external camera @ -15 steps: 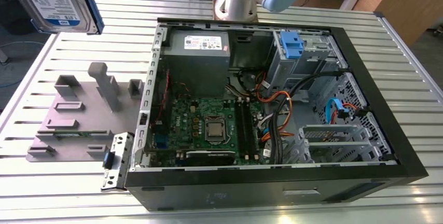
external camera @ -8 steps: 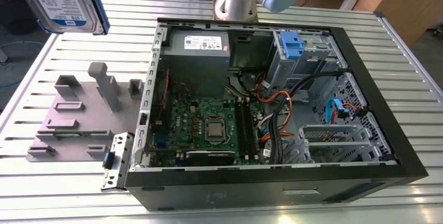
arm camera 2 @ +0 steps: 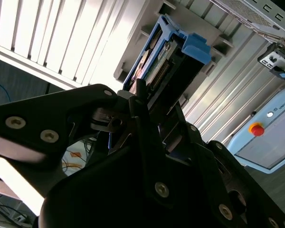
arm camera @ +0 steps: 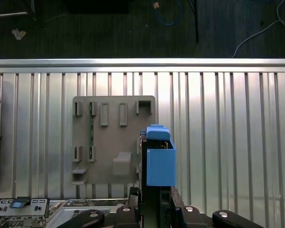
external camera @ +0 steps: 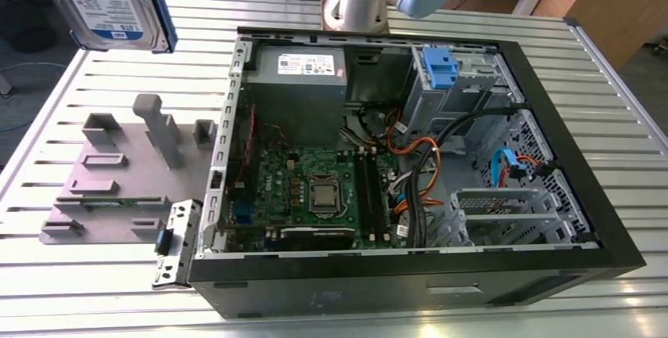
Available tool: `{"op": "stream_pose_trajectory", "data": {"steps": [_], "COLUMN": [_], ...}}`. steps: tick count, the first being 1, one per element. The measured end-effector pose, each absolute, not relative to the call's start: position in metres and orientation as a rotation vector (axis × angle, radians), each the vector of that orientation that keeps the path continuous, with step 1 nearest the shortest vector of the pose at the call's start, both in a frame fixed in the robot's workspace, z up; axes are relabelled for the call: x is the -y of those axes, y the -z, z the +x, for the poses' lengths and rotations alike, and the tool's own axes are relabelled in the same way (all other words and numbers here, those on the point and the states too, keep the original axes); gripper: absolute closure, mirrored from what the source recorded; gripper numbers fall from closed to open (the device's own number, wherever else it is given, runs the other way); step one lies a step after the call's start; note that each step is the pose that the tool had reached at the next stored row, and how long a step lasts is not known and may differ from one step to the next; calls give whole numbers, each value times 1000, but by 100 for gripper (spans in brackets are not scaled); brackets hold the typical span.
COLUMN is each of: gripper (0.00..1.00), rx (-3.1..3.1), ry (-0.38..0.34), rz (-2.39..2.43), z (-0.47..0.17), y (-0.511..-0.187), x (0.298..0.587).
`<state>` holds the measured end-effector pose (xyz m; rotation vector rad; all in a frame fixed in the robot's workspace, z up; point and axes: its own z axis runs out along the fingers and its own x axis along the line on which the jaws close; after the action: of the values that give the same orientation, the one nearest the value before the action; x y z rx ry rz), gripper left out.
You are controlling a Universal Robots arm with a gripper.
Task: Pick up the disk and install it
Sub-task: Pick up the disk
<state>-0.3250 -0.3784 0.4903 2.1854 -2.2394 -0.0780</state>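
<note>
- gripper (arm camera 2: 149, 102) clamped on disk (arm camera 2: 168, 61), blue tab end sticking out past the fingers
- disk held in air over the table (external camera: 105, 275), far left in the exterior view, over the grey fixture's (external camera: 115, 189) edge
- open PC case (external camera: 418, 283) to the exterior view's right, well apart from disk

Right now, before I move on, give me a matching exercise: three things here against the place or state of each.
Things:
1. disk
2. grey rack
3. computer case

States:
A. open, insides showing
B. gripped in the tool, up off the table
C. flat on the table, at the exterior view's left of the case

Pairs: 1-B; 2-C; 3-A
</note>
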Motion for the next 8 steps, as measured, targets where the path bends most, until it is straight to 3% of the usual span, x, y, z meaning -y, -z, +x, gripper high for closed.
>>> {"op": "stream_pose_trajectory", "data": {"steps": [8], "gripper": [65], "rx": [2239], "ry": [78], "rz": [2186], "z": [-310], "y": [-490], "x": [378]}}
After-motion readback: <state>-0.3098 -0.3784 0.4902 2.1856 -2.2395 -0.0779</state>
